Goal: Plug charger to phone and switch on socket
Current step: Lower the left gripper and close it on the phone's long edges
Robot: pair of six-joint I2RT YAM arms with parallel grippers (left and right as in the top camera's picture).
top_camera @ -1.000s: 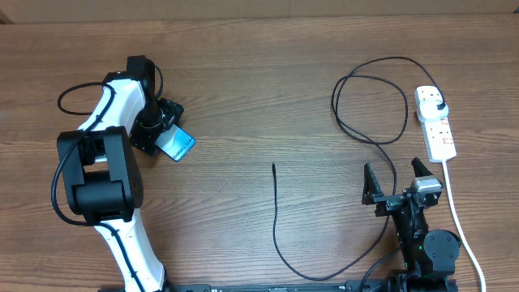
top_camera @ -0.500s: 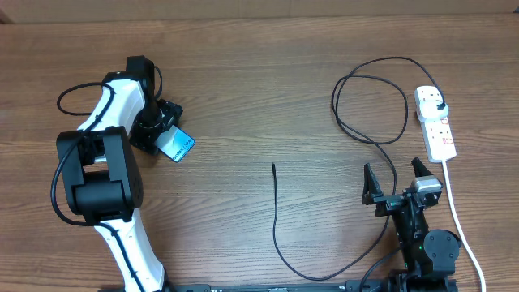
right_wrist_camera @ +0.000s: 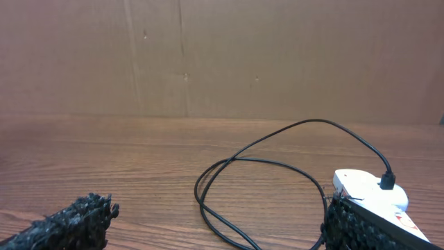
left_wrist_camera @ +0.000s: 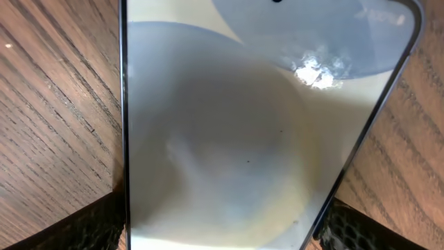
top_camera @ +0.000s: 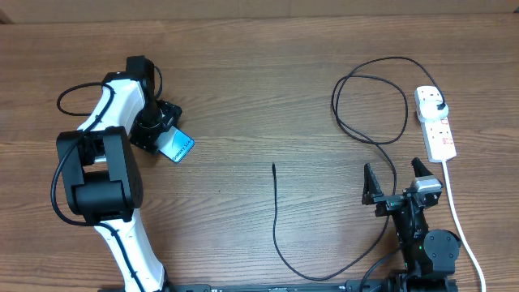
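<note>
Almost nothing differs from a second ago: only the phone's [top_camera: 178, 146] outer corner has drawn in a trifle toward the left tool [top_camera: 162, 134], while both arms, the cable and the power strip lie as they did.

The phone sits on the left part of the tabletop [top_camera: 259, 65], about midway between its far and near edges, between the left tool's fingers. In the wrist view its pale, glossy screen with dark edges fills the picture and the textured pads [left_wrist_camera: 76, 229] stand right at both long edges. I cannot tell whether they press it. Small dark writing on the cyan screen is too small to read.

The charger [top_camera: 275, 203] has its tip near the tabletop's middle, sweeps toward the near edge, then loops up to a black plug seated in the socket [top_camera: 440, 134] by the right edge. The socket's red marks are unreadable.

The right tool [top_camera: 397, 182], spread wide and holding nothing, hovers near the near edge, left of the white cord.
</note>
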